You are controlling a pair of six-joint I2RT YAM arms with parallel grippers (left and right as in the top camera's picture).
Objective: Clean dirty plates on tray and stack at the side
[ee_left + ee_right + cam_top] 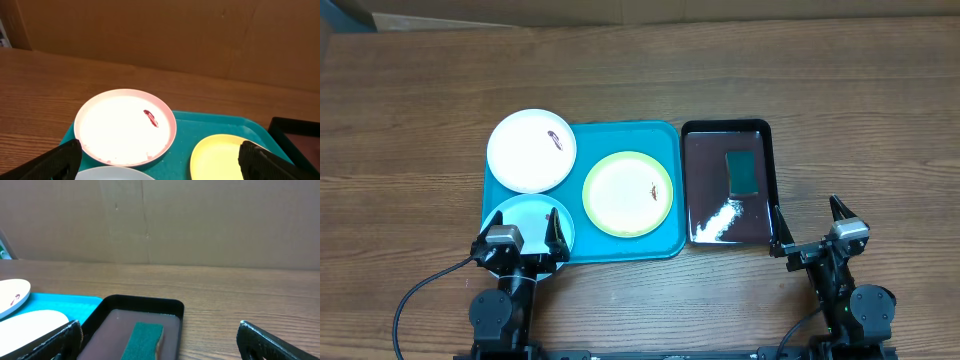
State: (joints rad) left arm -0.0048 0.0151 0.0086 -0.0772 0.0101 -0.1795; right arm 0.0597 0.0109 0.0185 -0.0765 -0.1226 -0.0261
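Observation:
Three plates lie on the turquoise tray [665,190]. The white plate [531,150] sits at its far left corner with a red-brown smear, also in the left wrist view [125,126]. The yellow-green-rimmed plate [628,193] holds a small smear at its right side and shows in the left wrist view [220,157]. The light blue plate [532,218] lies at the near left, partly under my left gripper [518,230], which is open with nothing between its fingers [52,162]. My right gripper [812,224] is open and holds nothing, near the black tray's right front corner.
A black glossy tray [761,130] holding a green sponge [743,171] stands just right of the turquoise tray; the sponge also shows in the right wrist view [145,339]. A cardboard wall rises behind the wooden table [880,120].

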